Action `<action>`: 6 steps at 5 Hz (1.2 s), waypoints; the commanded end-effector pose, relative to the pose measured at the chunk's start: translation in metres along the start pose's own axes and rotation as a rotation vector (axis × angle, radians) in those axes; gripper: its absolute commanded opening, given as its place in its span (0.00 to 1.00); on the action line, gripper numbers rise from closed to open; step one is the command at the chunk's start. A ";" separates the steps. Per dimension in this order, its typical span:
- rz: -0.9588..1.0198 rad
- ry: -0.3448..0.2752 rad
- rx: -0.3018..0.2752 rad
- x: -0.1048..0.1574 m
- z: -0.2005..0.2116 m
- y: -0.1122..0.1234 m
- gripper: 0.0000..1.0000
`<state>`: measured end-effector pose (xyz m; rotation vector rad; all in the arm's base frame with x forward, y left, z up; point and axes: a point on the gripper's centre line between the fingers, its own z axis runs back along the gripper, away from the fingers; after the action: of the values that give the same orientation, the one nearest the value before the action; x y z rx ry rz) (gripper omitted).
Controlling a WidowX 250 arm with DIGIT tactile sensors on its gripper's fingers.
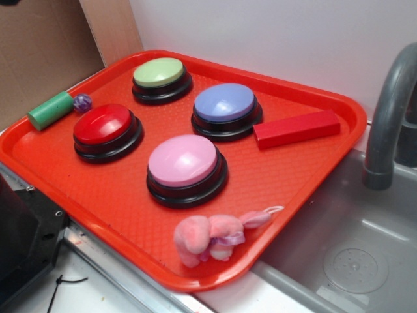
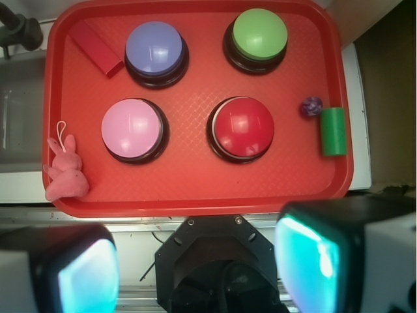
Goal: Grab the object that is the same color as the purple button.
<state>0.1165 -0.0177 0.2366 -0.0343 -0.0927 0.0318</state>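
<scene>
The hand is open and far off, and the tiny purple ball, touching the green cylinder at its eleven o'clock, could roll away if bumped.

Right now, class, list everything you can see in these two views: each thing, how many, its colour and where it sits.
tray: one, red, beside the sink
push buttons: four, on black bases on the tray: green, blue-lavender, red, pink
ball: one, shiny purple, tray edge, next to the cylinder
cylinder: one, green, lying on the tray rim
block: one, red, beside the blue-lavender button
plush bunny: one, pink, tray corner
sink: one, grey, with faucet
gripper: one, open, fingers apart, off the tray
</scene>
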 end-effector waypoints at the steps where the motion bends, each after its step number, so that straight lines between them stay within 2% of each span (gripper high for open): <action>1: 0.000 0.000 0.000 0.000 0.000 0.000 1.00; 3: 0.349 0.037 -0.073 0.011 -0.024 0.021 1.00; 4: 0.599 0.010 -0.087 0.022 -0.047 0.040 1.00; 5: 0.814 -0.039 -0.030 0.038 -0.073 0.054 1.00; 6: 1.055 -0.111 -0.017 0.055 -0.104 0.078 1.00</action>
<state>0.1782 0.0547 0.1278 -0.0838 -0.1364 1.0881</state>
